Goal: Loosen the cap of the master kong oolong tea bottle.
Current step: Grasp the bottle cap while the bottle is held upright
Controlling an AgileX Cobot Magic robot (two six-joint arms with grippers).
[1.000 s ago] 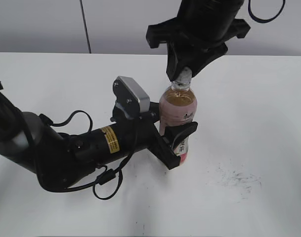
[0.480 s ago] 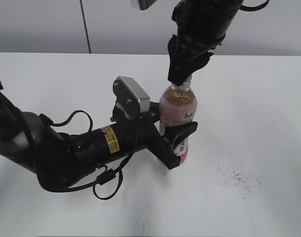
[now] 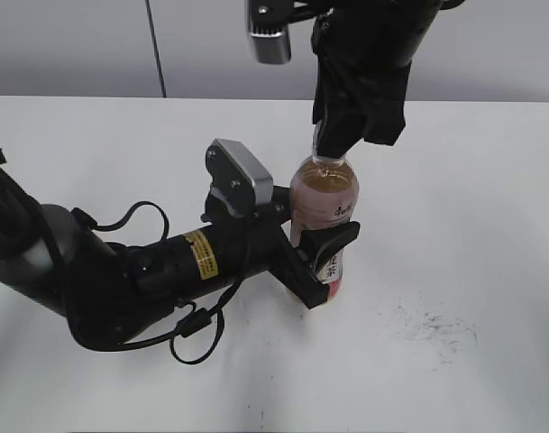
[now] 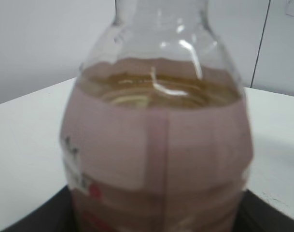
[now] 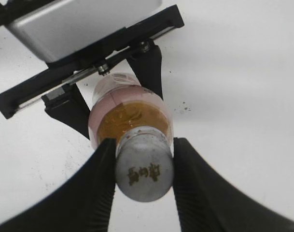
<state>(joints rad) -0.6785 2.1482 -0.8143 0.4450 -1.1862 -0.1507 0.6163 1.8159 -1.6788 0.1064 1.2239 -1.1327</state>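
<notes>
1. On the left of the exterior view the left gripper (image 3: 326,262) was as it had been a second before, its dark fingers clamped around the lower body of the master kong oolong tea bottle (image 3: 325,209), which stood upright on the white table (image 3: 490,225). The left wrist view showed the pink label and the amber tea close up, the bottle (image 4: 156,140) filling the frame.

2. At the middle, the bottle had not shifted across the three exterior frames, so the hold below looked firm enough to resist a twist.

3. Above it, the right gripper (image 3: 333,144) had turned about its vertical axis over the last second; its wrist camera had swung round to the left of the arm. The right wrist view showed its fingers (image 5: 96,186) pressed against both sides of the cap (image 5: 144,170).

4. That rotation with the cap pinched suggested the loosening turn was under way, though whether the cap had actually moved on the thread could not be told.
</notes>
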